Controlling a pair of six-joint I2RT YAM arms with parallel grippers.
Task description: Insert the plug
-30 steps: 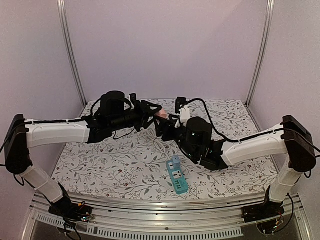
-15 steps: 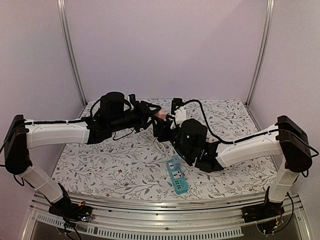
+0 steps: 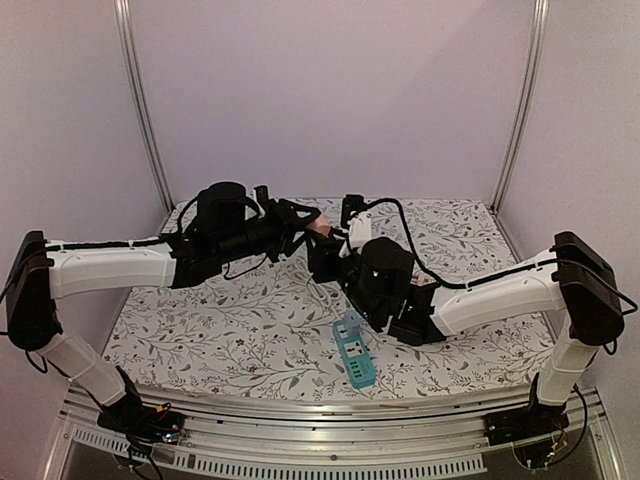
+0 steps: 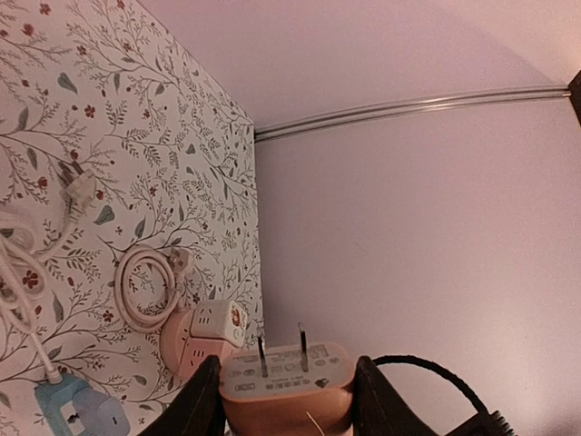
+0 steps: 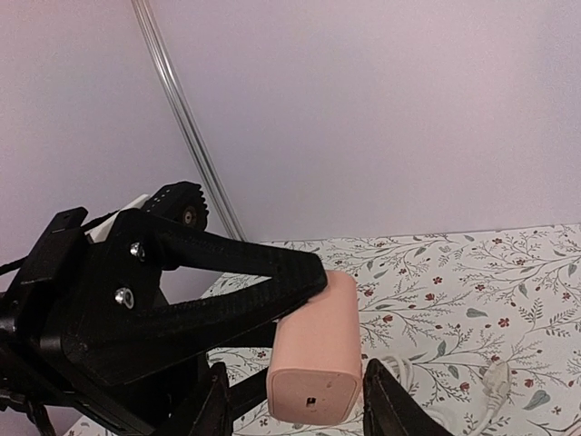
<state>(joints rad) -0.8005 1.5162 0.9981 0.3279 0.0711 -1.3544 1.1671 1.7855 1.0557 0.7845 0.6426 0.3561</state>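
The plug is a pink block with two metal prongs pointing away from the right wrist camera. My left gripper is shut on its sides and holds it above the table's far middle. In the right wrist view the plug's back face with a small hole faces the camera. My right gripper is open and straddles it: the right finger lies close against it, and a gap shows at the left finger. The left arm's black fingers clamp the plug from the left.
A blue power strip lies on the floral cloth near the front edge. In the left wrist view a pink socket cube with a white adapter, a coiled white cable and a white plug lie on the cloth.
The right arm has moved a little left and up to the plug, and its jaws have narrowed around it. The left gripper still holds the plug in place.
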